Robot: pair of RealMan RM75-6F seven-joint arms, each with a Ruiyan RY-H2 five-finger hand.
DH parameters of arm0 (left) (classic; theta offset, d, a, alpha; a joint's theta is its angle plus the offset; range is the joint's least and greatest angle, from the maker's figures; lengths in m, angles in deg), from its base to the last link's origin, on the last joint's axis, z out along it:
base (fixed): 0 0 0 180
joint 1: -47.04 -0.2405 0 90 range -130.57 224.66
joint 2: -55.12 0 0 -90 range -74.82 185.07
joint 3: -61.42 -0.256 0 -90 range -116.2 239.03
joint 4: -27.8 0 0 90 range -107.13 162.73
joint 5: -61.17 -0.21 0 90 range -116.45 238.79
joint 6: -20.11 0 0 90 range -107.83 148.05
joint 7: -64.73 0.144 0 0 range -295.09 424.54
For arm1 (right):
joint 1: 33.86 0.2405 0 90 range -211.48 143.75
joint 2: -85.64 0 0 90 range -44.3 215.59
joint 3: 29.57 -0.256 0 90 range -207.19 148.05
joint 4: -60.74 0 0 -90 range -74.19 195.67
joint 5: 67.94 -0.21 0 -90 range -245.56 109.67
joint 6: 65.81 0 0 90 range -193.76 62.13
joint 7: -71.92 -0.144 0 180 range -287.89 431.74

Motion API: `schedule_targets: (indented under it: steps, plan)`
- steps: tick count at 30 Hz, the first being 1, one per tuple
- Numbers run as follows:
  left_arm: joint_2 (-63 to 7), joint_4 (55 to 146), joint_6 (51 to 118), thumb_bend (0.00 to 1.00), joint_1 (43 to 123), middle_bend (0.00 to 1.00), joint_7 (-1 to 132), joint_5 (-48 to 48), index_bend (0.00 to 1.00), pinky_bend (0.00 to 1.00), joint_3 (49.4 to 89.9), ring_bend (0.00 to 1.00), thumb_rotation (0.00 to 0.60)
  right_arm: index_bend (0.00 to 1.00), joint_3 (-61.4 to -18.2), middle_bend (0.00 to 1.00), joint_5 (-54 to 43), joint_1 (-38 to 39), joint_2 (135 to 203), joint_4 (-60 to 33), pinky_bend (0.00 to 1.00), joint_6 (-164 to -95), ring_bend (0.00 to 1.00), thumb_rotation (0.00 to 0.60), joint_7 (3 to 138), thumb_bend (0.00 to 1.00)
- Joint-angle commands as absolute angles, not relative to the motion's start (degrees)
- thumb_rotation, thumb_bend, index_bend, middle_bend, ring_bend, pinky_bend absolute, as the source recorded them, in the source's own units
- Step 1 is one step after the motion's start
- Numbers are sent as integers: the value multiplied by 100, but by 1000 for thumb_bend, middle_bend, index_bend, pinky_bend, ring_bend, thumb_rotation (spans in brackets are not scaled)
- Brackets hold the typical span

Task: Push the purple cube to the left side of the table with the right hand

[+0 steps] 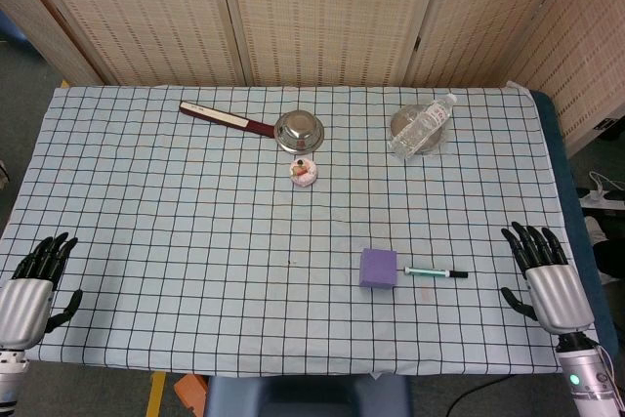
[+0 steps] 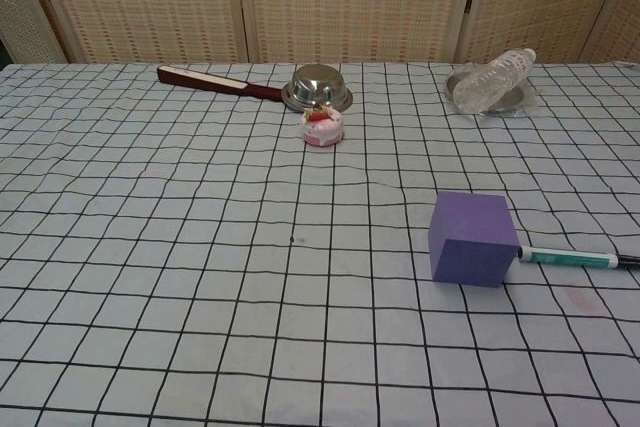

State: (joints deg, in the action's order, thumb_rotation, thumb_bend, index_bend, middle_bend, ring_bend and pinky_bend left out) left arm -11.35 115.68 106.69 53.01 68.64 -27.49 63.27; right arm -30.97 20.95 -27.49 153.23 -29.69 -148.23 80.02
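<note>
The purple cube [image 1: 378, 268] [image 2: 472, 238] sits on the checked tablecloth, right of centre and toward the front. A green-and-white marker [image 1: 436, 271] [image 2: 570, 258] lies right against the cube's right side. My right hand [image 1: 547, 275] hovers open over the table's front right corner, fingers spread, well to the right of the cube and not touching it. At the front left corner my left hand [image 1: 34, 285] is also open and holds nothing. The chest view shows neither hand.
At the back stand an upturned steel bowl [image 1: 299, 130] [image 2: 317, 86], a dark red flat stick [image 1: 227, 117] [image 2: 218, 81] and a small pink cake [image 1: 305, 172] [image 2: 322, 126]. A plastic bottle [image 1: 422, 127] [image 2: 493, 77] lies on a glass dish at the back right.
</note>
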Motion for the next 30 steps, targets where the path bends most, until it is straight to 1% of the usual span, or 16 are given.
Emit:
schedule_targets:
  steps: [1,7,9,11,13,15,18,25,30]
  plan:
    - [-1113,11617,10630,408,5292,0,6897,-2727,0,168,6301,0,600,0,-3084,0,2097,-2752,15328,-2977,0,-14805,0,600,8037,153]
    - [-1046,11697,10520,407,5328,0,6815,-2686,0,168,6295,0,600,0,-3034,3,2119,-2713,15439,-2971,0,-14698,0,600,8248,154]
    - [-1016,11690,10509,407,5337,0,6723,-2691,0,168,6298,0,600,3,-3031,42,2049,-2651,15538,-2952,4,-14537,0,600,8366,155]
    - [-998,11682,10501,408,5345,0,6650,-2695,0,168,6300,0,600,64,-3065,132,1961,-2561,15639,-2958,32,-14368,0,600,8549,156]
    - [-974,11680,10475,408,5361,0,6569,-2721,0,169,6288,0,600,133,-3116,189,1849,-2427,15757,-3008,59,-14140,7,600,8800,157]
    - [-954,11680,10441,408,5381,0,6510,-2748,0,169,6272,0,600,199,-3170,244,1746,-2286,15891,-3042,89,-13925,37,600,9039,158]
    - [-933,11688,10394,409,5400,0,6466,-2772,0,169,6246,0,600,285,-3243,299,1522,-2082,16064,-3047,116,-13571,76,600,9302,170]
    - [-896,11686,10345,410,5421,0,6358,-2742,0,168,6246,0,600,374,-3389,350,1060,-1710,16556,-2713,135,-13003,119,600,9559,200]
    - [-863,11677,10323,410,5430,0,6265,-2739,0,168,6239,0,600,422,-3435,378,890,-1493,16924,-2417,147,-12795,140,600,9759,222]
